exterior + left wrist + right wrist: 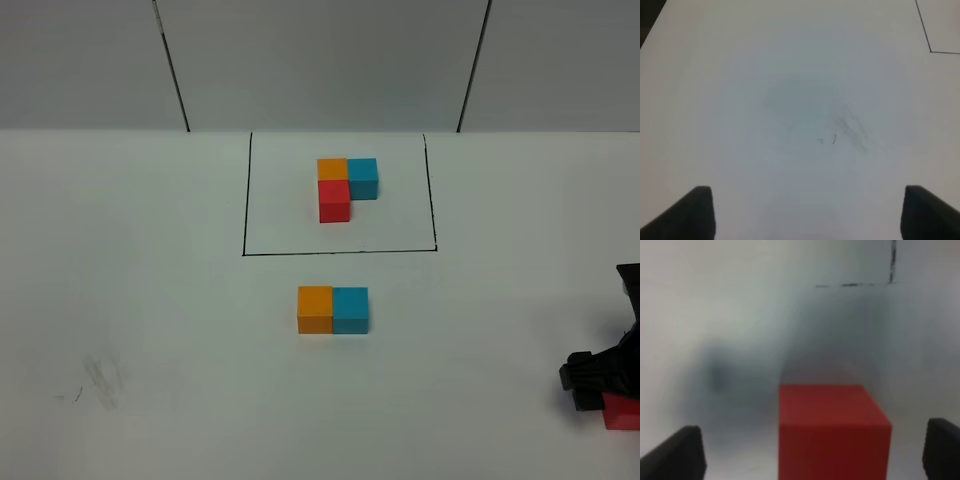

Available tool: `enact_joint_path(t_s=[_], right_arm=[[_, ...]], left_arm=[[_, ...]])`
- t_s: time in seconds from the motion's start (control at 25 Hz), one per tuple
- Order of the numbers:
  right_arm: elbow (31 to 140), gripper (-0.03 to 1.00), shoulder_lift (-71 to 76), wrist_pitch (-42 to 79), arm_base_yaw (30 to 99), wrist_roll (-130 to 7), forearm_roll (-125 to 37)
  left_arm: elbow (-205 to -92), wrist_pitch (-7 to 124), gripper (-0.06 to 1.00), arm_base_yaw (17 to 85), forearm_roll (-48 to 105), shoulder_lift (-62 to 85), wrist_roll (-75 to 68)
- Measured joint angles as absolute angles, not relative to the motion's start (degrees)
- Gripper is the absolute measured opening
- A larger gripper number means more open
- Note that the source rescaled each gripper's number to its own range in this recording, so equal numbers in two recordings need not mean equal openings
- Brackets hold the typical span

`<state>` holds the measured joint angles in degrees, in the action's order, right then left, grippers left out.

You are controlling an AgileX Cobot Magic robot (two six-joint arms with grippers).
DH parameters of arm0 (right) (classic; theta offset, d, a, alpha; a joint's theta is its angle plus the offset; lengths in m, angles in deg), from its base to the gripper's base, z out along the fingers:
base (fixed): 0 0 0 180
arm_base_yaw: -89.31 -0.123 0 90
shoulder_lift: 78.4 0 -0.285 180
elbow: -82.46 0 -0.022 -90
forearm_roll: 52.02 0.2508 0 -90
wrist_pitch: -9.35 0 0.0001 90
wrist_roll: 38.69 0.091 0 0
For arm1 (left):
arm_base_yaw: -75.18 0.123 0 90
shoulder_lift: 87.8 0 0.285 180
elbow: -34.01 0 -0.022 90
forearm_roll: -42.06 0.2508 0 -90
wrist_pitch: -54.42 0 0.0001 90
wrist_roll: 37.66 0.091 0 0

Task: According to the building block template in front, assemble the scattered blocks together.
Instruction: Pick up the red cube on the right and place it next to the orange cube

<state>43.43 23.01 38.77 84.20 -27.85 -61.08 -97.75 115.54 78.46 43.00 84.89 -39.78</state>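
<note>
Far right on the table [150, 300], right pincer [815, 452] stands spread around red cube [832, 425], left pincer [807, 210] spread.

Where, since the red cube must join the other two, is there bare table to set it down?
Free: the table in front of the unframed orange cube and blue cube; the strip between them and the black frame line; the whole left side, bearing only a faint smudge. Crowded: the near right corner, where the open right gripper straddles the red cube.

No legible text, label, number; faint scribble [834, 138] on table [740, 90] unreadable.
</note>
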Motion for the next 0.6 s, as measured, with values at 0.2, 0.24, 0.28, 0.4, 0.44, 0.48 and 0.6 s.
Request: enact_joint_path(t_s=[0.2, 0.24, 0.28, 0.4, 0.44, 0.48, 0.6], right_arm=[[43.4, 0.85, 25.3, 37.5, 84.2, -27.9, -60.9], [43.4, 0.83, 25.6, 37.3, 84.2, -27.9, -60.8], [43.4, 0.81, 25.9, 37.3, 84.2, -27.9, -60.8], [43.5, 0.68, 27.1, 37.2, 84.2, -27.9, -60.7], [43.5, 0.63, 27.5, 37.2, 84.2, -27.9, -60.7], [43.5, 0.53, 27.8, 37.1, 84.2, -27.9, -60.6], [43.5, 0.02, 28.0, 37.1, 84.2, -27.9, -60.5]], left_arm=[[-97.7, 115.5, 0.65, 78.5, 43.0, 84.9, -39.8], [-97.7, 115.5, 0.65, 78.5, 43.0, 84.9, -39.8], [-97.7, 115.5, 0.65, 78.5, 43.0, 84.9, -39.8], [-97.7, 115.5, 0.65, 78.5, 43.0, 84.9, -39.8], [-97.7, 115.5, 0.65, 78.5, 43.0, 84.9, -39.8], [-97.7, 115.5, 0.65, 78.5, 43.0, 84.9, -39.8], [-97.7, 115.5, 0.65, 78.5, 43.0, 84.9, -39.8]])
